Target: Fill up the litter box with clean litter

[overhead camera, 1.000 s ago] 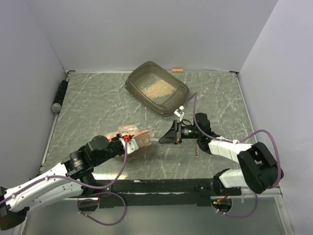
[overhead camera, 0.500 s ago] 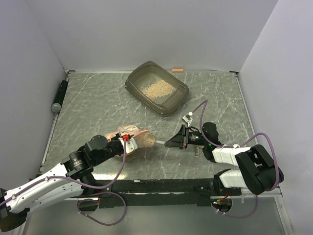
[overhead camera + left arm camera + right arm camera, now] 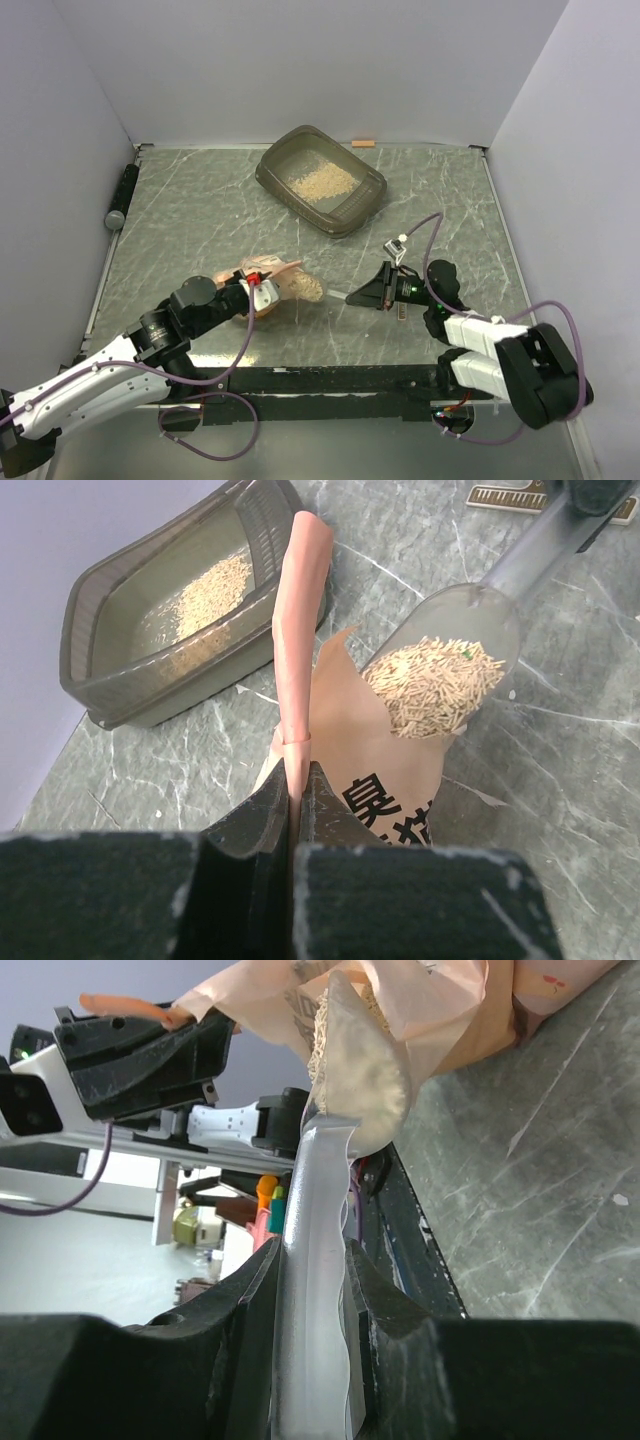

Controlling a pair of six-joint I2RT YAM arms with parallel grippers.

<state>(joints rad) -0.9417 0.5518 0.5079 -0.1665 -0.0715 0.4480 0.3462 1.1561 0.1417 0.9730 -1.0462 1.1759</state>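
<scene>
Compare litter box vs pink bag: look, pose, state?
The litter box is a rigid grey-brown tray; the bag is soft salmon-pink plastic with dark print. The litter box sits flat at the far side, untouched; the bag is pinched at its edge by the left gripper. The litter box looks larger than the bag. Shared: tan litter, a patch in the litter box, a loaded scoop at the bag's mouth.

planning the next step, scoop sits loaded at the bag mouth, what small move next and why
Probably the right claw should lift the scoop level, clear of the bag: it holds a heap of litter, and the box has only a little.
</scene>
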